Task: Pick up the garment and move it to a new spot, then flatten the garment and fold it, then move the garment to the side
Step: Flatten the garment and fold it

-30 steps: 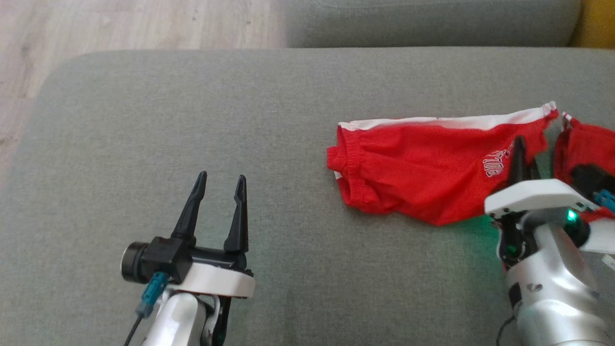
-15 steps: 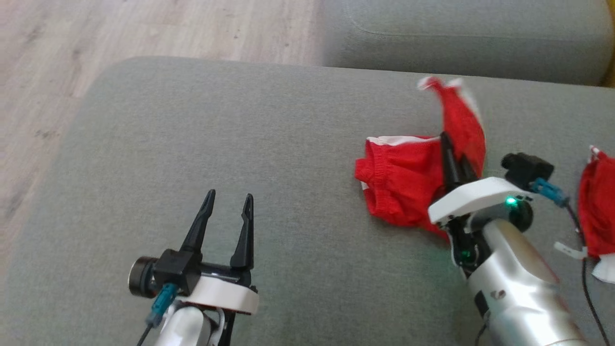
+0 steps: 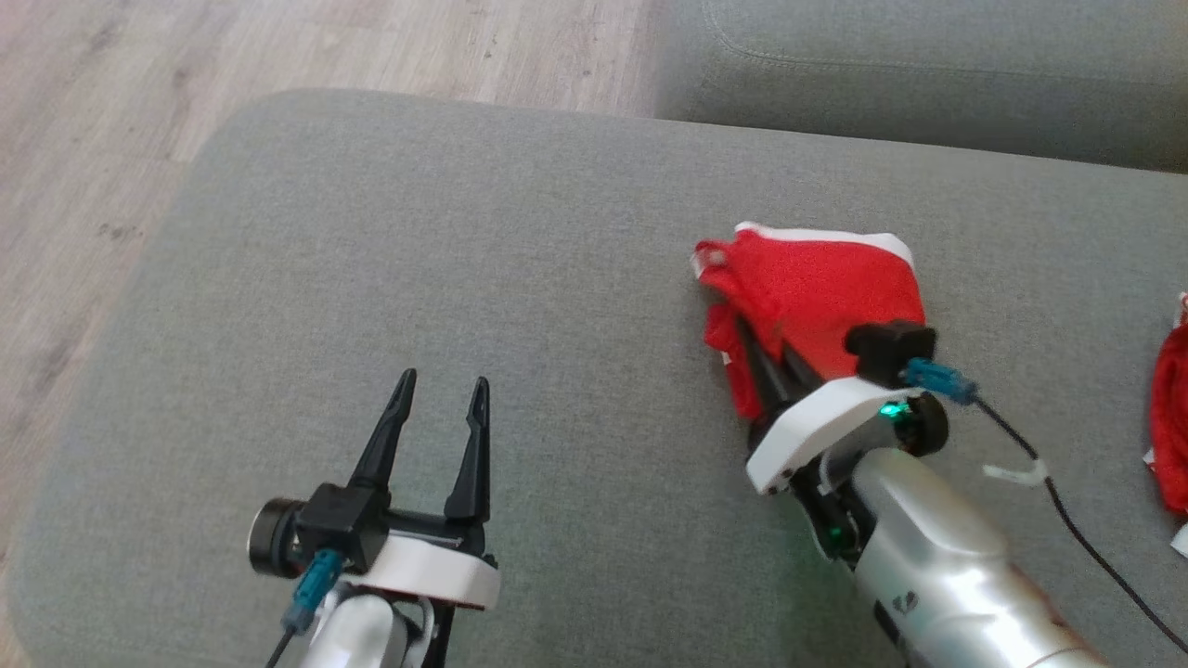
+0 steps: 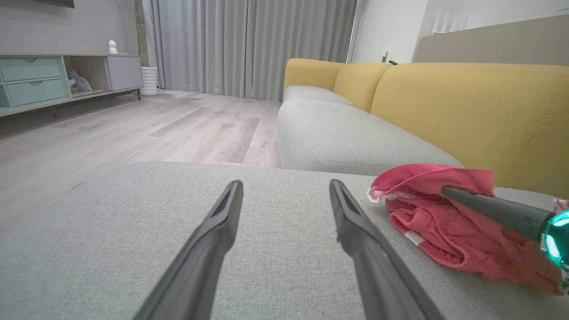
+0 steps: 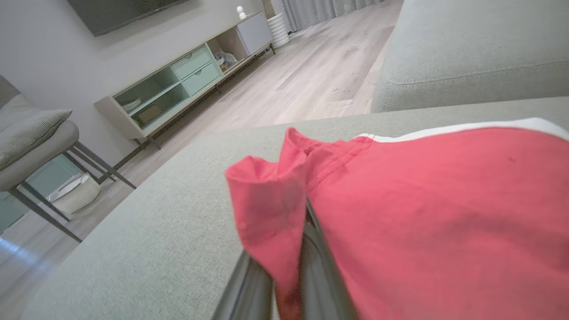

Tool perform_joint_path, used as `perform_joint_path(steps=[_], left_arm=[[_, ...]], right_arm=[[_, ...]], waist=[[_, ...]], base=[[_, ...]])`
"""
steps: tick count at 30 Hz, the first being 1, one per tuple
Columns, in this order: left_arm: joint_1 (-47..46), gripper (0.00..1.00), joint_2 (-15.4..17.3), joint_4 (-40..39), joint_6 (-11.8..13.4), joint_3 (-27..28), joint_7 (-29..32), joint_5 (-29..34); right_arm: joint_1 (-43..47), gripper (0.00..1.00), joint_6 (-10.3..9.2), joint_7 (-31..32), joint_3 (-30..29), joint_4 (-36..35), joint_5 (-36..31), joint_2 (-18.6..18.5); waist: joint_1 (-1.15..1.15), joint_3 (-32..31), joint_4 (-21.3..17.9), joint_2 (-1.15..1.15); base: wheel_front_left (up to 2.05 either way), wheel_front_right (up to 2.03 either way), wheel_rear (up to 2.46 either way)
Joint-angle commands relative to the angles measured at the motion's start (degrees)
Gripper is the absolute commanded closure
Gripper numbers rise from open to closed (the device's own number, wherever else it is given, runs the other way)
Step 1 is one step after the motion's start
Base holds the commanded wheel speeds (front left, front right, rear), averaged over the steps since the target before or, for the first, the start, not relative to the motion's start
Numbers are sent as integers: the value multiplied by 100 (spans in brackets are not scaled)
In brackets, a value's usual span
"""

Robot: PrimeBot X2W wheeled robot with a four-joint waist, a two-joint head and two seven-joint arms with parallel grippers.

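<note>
Far left was wood floor point(image 3: 111, 139), then the grey cushion point(image 3: 418, 213) taking up most of the head view. The left gripper point(image 3: 445, 377) sat low on the left over bare cushion, fingers spread wide with nothing in them, well apart from the garment point(image 3: 817, 288). That one was right of centre: red, bunched up on the cushion, white trim along its far edge, one flap doubled over the rest. The right gripper point(image 3: 756, 343) had its fingers pinched tight on a fold at the garment's left end. In its wrist view the red cloth ran straight down between the two fingers and hid the tips. A black cable point(image 3: 1067, 518) trailed off that wrist. At the far right edge another red piece point(image 3: 1171, 436) lay on the cushion, apart from the garment.
</note>
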Motion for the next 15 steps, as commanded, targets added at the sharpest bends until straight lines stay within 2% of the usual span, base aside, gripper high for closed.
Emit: perform_joint_path(steps=[1,6,7,8,11,15], left_arm=[[-163,0,35,-176,48,170,-30,-8],[-150,0,51,-169,59,162,-30,-6],[-151,0,52,-167,61,158,-30,-7],[-155,0,55,-165,65,160,-30,-11],[-170,0,67,-206,74,196,-30,-33],[-165,0,94,-343,93,311,-30,-83]], right_arm=[[-233,100,-4,-10,243,-110,-43,53],[-163,100,-4,247,918,6,-24,53],[-133,47,-4,297,1053,-17,18,53],[-112,0,-4,325,1150,-43,72,53],[-135,0,-4,177,1202,-120,194,53],[-247,0,-4,-40,980,-199,-9,31]], waist=[[0,8,-28,0],[0,-9,-154,0],[0,-18,-181,0],[0,-29,-218,0],[0,-70,-363,0],[0,-104,-591,0]], base=[[0,0,0],[0,0,0],[0,0,0],[0,0,0],[0,0,0],[0,0,0]])
